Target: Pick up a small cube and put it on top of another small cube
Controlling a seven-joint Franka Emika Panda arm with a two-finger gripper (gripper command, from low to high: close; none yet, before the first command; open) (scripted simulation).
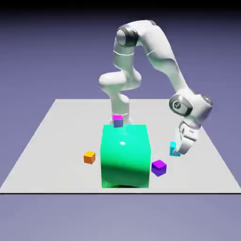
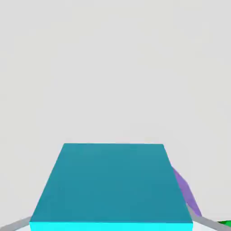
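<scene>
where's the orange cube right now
The orange cube sits on the table in the exterior view, just to the left of the big green block, its nearest neighbour.

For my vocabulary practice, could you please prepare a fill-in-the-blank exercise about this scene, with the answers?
The orange cube is to the exterior view's ____ of the big block. The big block is coloured ____. Between the fingertips of the gripper is the ____ cube.

Missing words: left; green; cyan.
</scene>
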